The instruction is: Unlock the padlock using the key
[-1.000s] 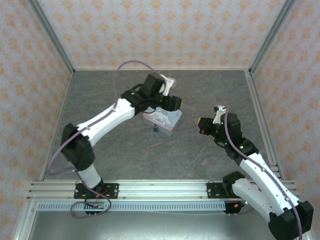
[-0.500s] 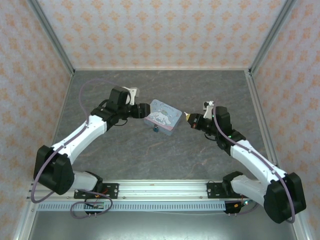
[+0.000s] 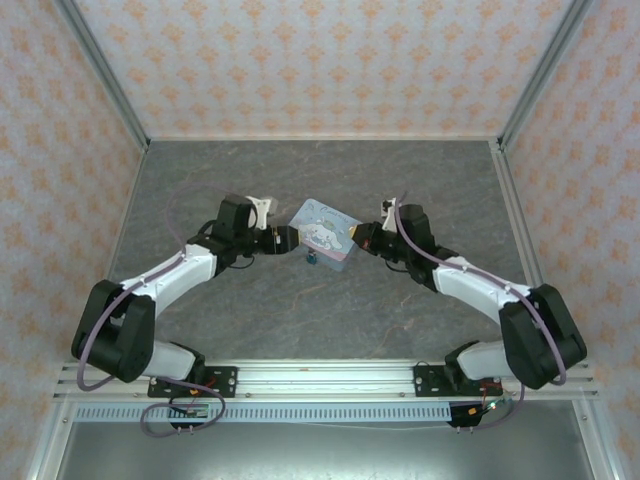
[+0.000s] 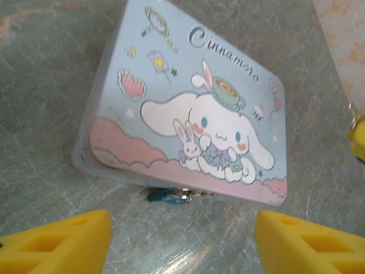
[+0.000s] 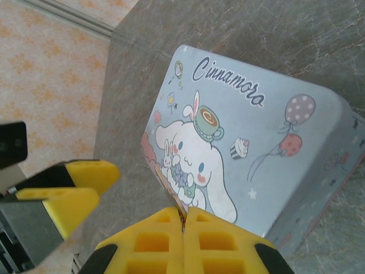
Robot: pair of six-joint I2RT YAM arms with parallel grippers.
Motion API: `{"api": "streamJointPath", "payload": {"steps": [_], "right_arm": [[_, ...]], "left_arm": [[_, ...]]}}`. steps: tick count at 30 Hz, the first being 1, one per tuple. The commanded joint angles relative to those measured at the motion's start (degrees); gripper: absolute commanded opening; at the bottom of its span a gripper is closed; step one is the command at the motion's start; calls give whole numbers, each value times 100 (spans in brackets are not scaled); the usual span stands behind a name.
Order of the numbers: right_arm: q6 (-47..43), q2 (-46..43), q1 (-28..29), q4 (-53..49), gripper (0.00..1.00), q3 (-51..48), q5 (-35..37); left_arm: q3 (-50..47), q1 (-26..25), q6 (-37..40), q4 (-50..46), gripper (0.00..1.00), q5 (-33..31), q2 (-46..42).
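As both arms have dropped to flank tin (image 3: 325,222) within last 1 s, key insertion looks close. Left gripper (image 4: 182,242) spread wide, facing padlock (image 4: 168,196) hanging at tin's front edge. Right gripper (image 5: 183,228) pressed together; thin sliver in seam probably key (image 5: 182,214).

A pale blue rectangular tin (image 3: 325,231) lies near the middle of the grey marbled worktop (image 3: 300,310), a little toward 12 o'clock and turned askew. Its lid shows a white long-eared cartoon character, pink clouds, balloons and script lettering beginning "Cinnamoro". Walls (image 3: 320,60) papered in pink with orange motifs stand at 9, 12 and 3 o'clock. An aluminium rail (image 3: 330,375) runs along the 6 o'clock edge.
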Motion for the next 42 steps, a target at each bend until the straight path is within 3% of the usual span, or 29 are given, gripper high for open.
{"api": "streamJointPath", "payload": {"steps": [1,16,26,42], "right_arm": [[56,243,22,228,0,317,135],[-141,1367,11,-121,0,1129,103],[-451,1584,11,-608,0,1201,274],[-913,1673,-96,-1068,0,1412,344]], "left_arm": [[-179,-4,130,769,67,360,201],[-537,-601,312,1882,65,342,1144],[-519,-714,255,2244,64,339,1447],[-615,-718,228,2882,55,435,1809]]}}
